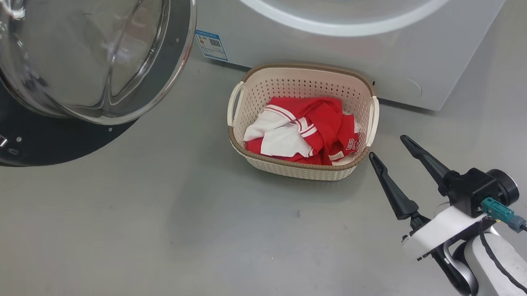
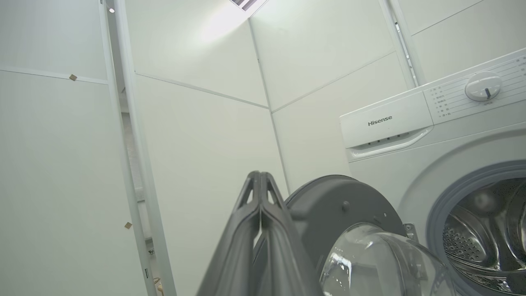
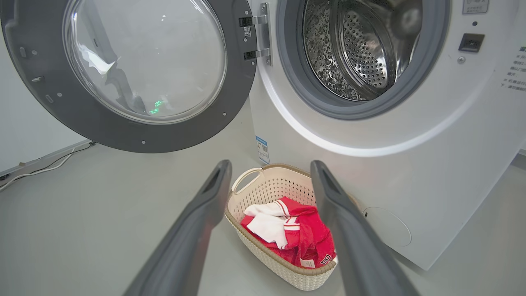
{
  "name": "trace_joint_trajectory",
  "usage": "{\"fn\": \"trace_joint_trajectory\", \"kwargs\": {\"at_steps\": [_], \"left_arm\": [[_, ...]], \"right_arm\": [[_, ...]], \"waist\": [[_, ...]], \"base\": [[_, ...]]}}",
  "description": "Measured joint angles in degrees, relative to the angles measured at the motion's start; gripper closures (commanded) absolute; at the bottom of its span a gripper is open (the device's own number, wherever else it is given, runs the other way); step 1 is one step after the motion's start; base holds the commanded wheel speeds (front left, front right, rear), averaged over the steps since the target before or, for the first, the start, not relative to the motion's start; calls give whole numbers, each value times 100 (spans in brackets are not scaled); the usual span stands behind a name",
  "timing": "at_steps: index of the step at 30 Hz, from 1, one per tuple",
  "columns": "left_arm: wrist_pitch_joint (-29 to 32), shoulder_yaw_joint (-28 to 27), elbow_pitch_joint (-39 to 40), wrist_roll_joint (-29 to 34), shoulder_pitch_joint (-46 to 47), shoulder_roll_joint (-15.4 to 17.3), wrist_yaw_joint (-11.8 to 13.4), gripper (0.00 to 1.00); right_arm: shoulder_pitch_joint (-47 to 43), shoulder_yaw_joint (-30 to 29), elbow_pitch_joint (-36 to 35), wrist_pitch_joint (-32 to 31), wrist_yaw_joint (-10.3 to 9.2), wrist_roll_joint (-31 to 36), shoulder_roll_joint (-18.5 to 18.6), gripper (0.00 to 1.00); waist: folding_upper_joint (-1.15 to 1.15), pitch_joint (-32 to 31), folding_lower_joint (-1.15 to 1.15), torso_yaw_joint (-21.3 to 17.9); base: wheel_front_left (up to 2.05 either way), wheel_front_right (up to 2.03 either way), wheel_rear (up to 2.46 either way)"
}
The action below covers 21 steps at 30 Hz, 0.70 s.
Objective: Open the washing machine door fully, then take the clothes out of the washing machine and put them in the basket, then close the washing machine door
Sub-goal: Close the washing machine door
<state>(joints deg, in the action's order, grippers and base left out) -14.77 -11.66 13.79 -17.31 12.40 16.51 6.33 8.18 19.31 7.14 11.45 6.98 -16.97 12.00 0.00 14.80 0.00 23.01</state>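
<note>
Grey floor [image 1: 159, 241] lies before us. Out in front of the washing machine [image 1: 376, 45] our right gripper [image 1: 388, 147] hangs, fingers apart. The clothes [image 1: 317, 122] lie in the basket [image 1: 299, 65] just before the machine. Our left gripper [image 2: 260, 176], fingers together and empty, should push the door [image 1: 39, 148] by its rim, steadily toward the machine, until it latches.

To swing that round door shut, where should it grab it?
Probably the washing machine door by its dark rim at the free edge, opposite the hinges, coming in edge-on from that side: the rim is flat enough to pinch, while the glass bowl bulges smoothly.
</note>
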Motion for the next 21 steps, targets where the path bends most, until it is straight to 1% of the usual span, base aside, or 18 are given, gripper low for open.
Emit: {"fn": "trace_joint_trajectory", "kwargs": {"at_steps": [3, 5, 11, 12, 15, 18, 19, 21], "left_arm": [[118, -475, -111, -315, 387, 327, 0, 100], [289, -783, -305, -646, 641, 446, 0, 100], [854, -1337, -1194, -1226, 1239, 901, -1, 100], [947, -1426, -1376, -1335, 1326, 944, -1, 100], [1185, -1718, -1925, -1822, 1642, 937, -1, 100], [1474, -1824, -2454, -1933, 1770, 977, 0, 100], [1625, -1978, -2808, -2109, 1868, 964, 0, 100], [1740, -2192, -3107, -2341, 2053, 948, 7, 100]], "right_arm": [[71, -20, -48, -25, 0, 0, 62, 0], [105, -20, -89, -41, 0, 2, 82, 0], [191, 29, -126, -58, 1, 19, 125, 0], [206, 35, -134, -62, 1, 20, 136, 0], [231, 77, -145, -108, 1, 20, 174, 0], [248, 104, -155, -108, 1, 21, 223, 0], [275, 126, -154, -108, 1, 21, 241, 0], [307, 154, -159, -113, 1, 32, 257, 0]], "waist": [[0, 132, 0, -64], [0, 213, 0, -99], [0, 420, 0, -194], [0, 449, 0, -211], [0, 518, 0, -268], [0, 574, 0, -321], [0, 598, 0, -358], [0, 614, 0, -392]], "base": [[0, 0, 0], [0, 0, 0], [0, 0, 0], [0, 0, 0], [0, 0, 0], [0, 0, 0], [0, 0, 0], [0, 0, 0]]}}
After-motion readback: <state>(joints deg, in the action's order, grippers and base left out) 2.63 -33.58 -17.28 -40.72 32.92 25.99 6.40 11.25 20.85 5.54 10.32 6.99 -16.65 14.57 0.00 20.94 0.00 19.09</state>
